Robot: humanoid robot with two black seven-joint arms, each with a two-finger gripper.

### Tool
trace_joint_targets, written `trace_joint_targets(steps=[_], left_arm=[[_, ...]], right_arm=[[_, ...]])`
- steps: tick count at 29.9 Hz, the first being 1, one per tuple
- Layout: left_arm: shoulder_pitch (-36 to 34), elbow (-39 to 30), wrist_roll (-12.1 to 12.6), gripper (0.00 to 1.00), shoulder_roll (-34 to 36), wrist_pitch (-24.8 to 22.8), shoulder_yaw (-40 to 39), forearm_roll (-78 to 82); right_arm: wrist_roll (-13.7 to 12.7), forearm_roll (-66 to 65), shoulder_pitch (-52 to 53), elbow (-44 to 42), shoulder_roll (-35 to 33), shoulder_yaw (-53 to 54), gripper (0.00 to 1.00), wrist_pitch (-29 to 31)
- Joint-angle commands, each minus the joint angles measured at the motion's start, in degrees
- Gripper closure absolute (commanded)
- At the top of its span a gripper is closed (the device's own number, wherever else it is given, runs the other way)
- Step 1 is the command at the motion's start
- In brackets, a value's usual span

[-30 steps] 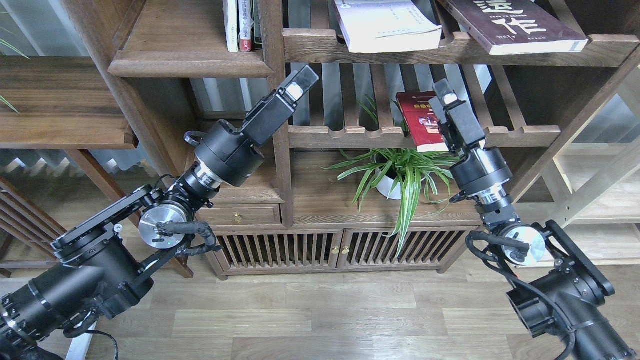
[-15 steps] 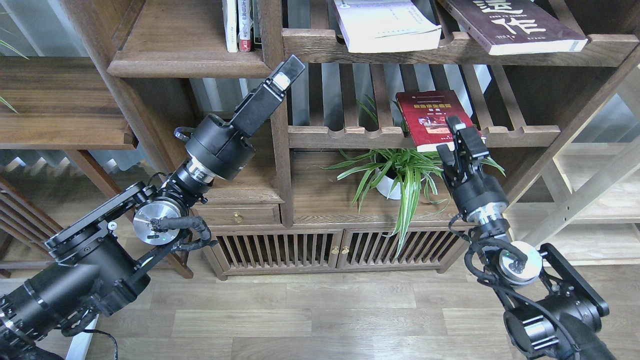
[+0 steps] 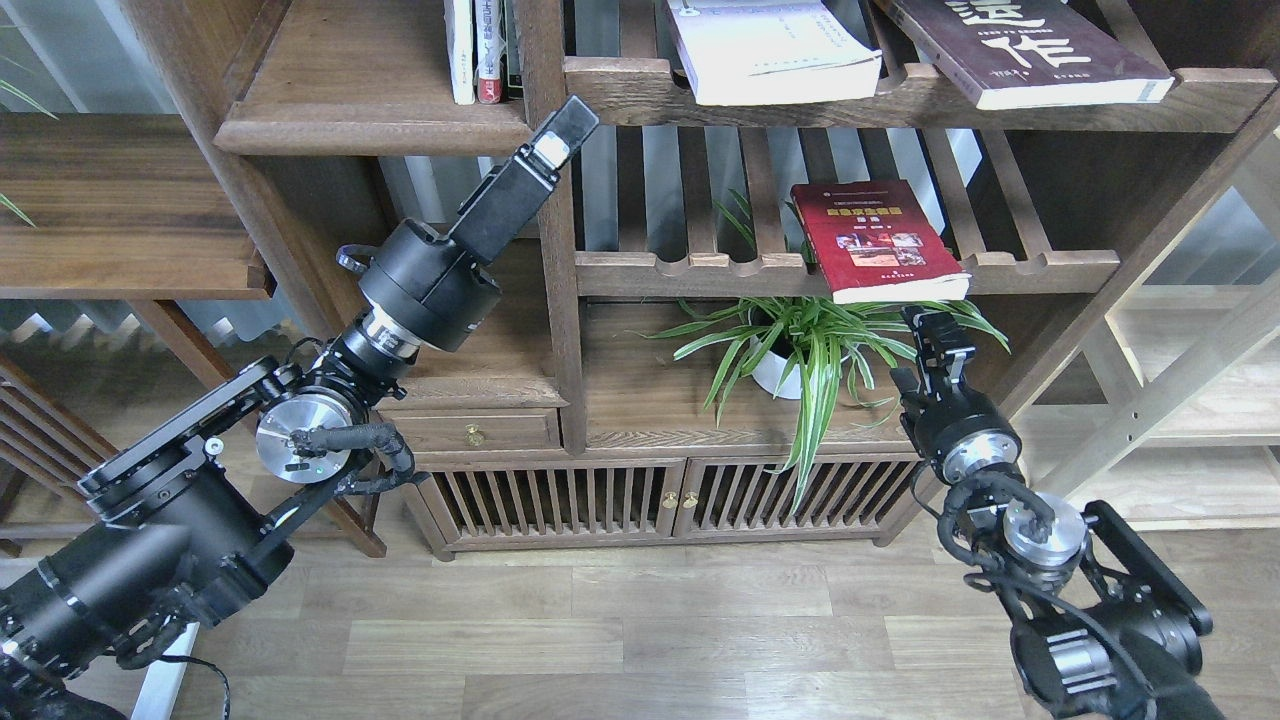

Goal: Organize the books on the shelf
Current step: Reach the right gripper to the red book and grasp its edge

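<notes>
The red book (image 3: 875,240) lies flat on the middle slatted rack of the dark walnut shelf (image 3: 548,300), its front edge overhanging. The white book (image 3: 770,50) and the dark brown book with white characters (image 3: 1020,45) lie on the upper slatted rack. My right gripper (image 3: 937,335) is just below the red book's front edge, apart from it, fingers slightly spread and empty. My left gripper (image 3: 562,125) points up along the shelf's centre post, under the upper-left board. It shows as one dark block, holding nothing visible.
A spider plant (image 3: 810,345) in a white pot (image 3: 772,378) stands under the red book, close to my right gripper. Upright books (image 3: 480,50) stand top left. The brass-knobbed drawer (image 3: 475,435), slatted doors (image 3: 600,495) and pale-wood shelving (image 3: 1180,400) lie below and right.
My right gripper has drawn back down below the red book; the book stays on the rack. My left arm has shifted slightly left and up.
</notes>
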Motion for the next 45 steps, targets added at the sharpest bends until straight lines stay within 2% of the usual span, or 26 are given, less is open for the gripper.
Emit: trace_joint_targets(steps=[1, 12, 19, 22, 25, 29, 32, 38, 40, 45], left_arm=[[0.2, 0.0, 0.2, 0.01, 0.1, 0.0, 0.8, 0.1], [3.1, -0.2, 0.1, 0.01, 0.1, 0.0, 1.6, 2.2], [3.5, -0.3, 0.1, 0.01, 0.1, 0.0, 1.8, 2.2], [3.5, -0.3, 0.1, 0.01, 0.2, 0.0, 1.8, 2.2], [3.8, -0.3, 0.1, 0.01, 0.6, 0.0, 1.8, 2.2], [4.1, -0.3, 0.1, 0.01, 0.8, 0.0, 1.8, 2.2], [4.1, -0.3, 0.1, 0.01, 0.8, 0.0, 1.8, 2.2], [4.0, -0.3, 0.1, 0.01, 0.8, 0.0, 1.8, 2.2], [4.0, -0.3, 0.1, 0.01, 0.8, 0.0, 1.8, 2.2], [4.1, -0.3, 0.1, 0.01, 0.8, 0.0, 1.8, 2.2]], right_arm=[[0.0, 0.0, 3.0, -3.1, 1.2, 0.2, 0.13, -0.3], [-0.1, 1.5, 9.1, -8.0, 1.5, 0.5, 0.13, -0.4], [-0.1, 3.5, 15.5, -14.8, 4.1, 2.7, 0.14, -3.4], [-0.2, 3.5, 16.2, -16.6, 4.5, 2.6, 0.18, -3.5], [-0.1, 3.5, 16.2, -16.9, 5.2, 2.7, 0.27, -3.3], [0.0, 3.4, 16.6, -17.0, 6.1, 2.7, 0.34, -2.8], [0.2, 3.4, 17.3, -17.2, 6.3, 2.7, 0.44, -2.6], [0.5, 3.4, 20.4, -21.7, 7.3, 2.8, 0.46, -2.3], [0.5, 3.4, 20.4, -21.8, 7.3, 2.8, 0.53, -2.2], [0.7, 3.4, 19.9, -21.9, 7.7, 4.8, 0.85, 4.5]])
